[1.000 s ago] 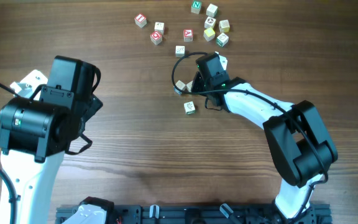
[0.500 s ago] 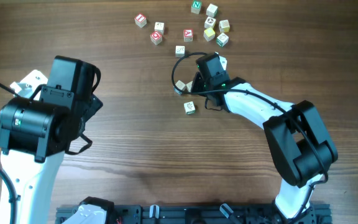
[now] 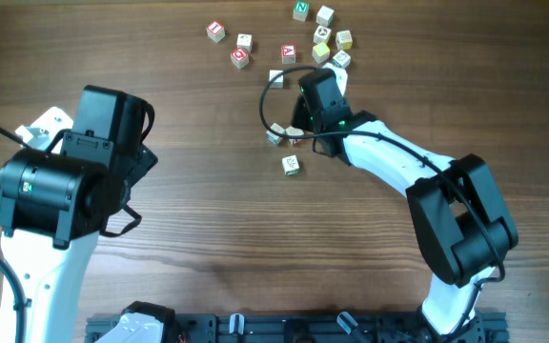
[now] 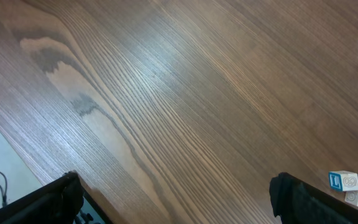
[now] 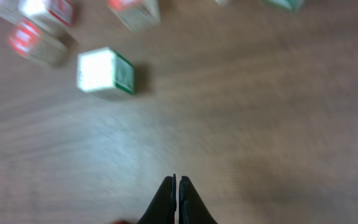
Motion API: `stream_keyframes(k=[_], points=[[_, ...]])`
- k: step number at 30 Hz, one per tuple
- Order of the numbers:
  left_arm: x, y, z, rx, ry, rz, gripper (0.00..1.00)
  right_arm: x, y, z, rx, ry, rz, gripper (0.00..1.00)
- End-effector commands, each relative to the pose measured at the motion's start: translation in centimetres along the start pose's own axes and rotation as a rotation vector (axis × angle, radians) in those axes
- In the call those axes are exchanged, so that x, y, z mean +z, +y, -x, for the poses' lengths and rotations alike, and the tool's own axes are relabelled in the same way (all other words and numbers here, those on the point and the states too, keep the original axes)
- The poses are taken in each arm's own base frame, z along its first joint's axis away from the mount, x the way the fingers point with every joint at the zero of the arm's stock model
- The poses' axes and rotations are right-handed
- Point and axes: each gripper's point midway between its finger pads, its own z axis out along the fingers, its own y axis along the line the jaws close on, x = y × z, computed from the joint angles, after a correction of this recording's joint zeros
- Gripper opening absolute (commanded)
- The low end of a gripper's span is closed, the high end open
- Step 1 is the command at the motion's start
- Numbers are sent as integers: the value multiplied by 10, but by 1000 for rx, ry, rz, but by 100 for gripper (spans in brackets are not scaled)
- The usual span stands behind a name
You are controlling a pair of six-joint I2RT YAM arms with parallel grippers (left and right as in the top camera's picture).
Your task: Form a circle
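The circle is not yet a ring.

**Overhead.** It is only a small group of pale letter cubes on the wooden table, just right of centre. Two cubes lie close together, partly under the right arm's cable. A third cube lies just below them and apart. The right gripper reaches past this group toward the loose scatter of about ten similar cubes near the far edge. Its jaws are hidden under the wrist in this view. The left arm stands at the left side, well apart from every cube.

**Left wrist.** The left gripper hangs over bare wood with its fingers spread wide and nothing between them. A few cubes show only at the right margin, among them a blue-marked cube.

**Right wrist.** The right gripper's fingers are pressed together and carry nothing. A green-sided cube lies ahead and to the left of the tips, clear of them. Blurred red-marked cubes lie beyond it.

**Progress (judged).** The task is barely begun. At most a short arc is placed, and nearly all the cubes are unplaced. What is left is to bring the scattered cubes over one at a time and space them evenly until the loop closes.
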Motion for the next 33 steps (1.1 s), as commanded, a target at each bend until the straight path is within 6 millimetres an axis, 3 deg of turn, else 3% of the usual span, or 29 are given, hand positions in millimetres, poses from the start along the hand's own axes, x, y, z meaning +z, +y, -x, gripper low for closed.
stream_keyframes(k=[1, 21, 33], points=[[-1, 3, 2, -10, -7, -1, 100, -2, 13, 12, -59, -26, 44, 5], [-1, 3, 2, -10, -7, -1, 100, 6, 38, -25, -129, 66, 114, 5], [-1, 3, 2, -10, -7, -1, 100, 14, 36, -38, -130, 102, 112, 5]])
